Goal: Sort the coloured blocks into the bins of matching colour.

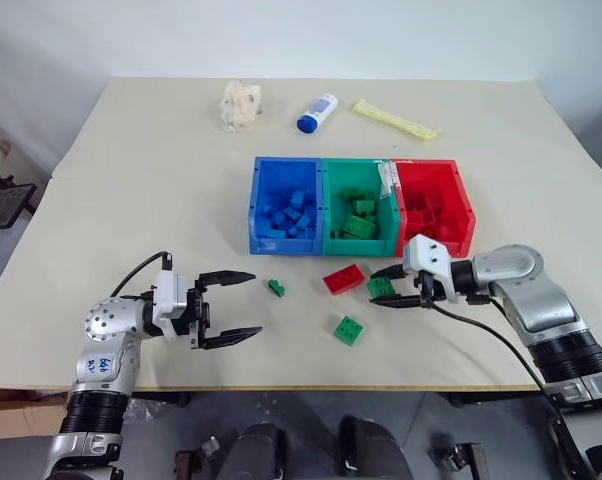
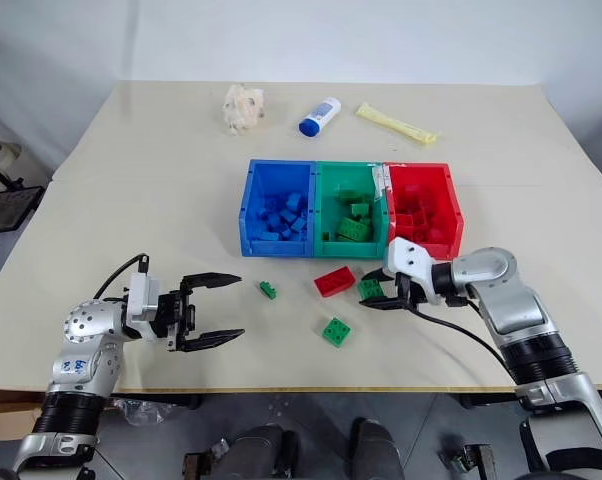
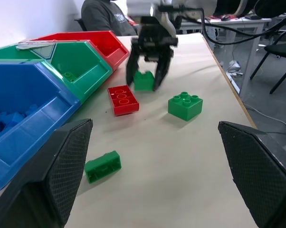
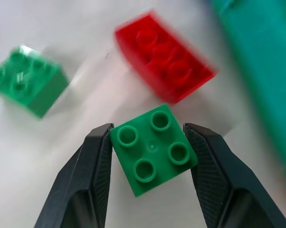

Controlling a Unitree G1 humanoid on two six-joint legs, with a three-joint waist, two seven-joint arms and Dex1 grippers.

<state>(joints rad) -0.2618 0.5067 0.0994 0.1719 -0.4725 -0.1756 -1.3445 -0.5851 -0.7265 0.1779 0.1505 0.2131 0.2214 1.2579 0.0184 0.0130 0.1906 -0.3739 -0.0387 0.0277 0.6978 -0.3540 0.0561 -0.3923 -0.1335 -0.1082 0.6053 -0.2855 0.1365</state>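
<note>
Before the green bin (image 1: 358, 203), the right tool (image 1: 390, 287) clenches a square green brick (image 4: 153, 148); the left tool (image 1: 236, 307) idles, released

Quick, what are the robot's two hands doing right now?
Left gripper: open, holding nothing.
Right gripper: closed on a green block on the table.
</note>
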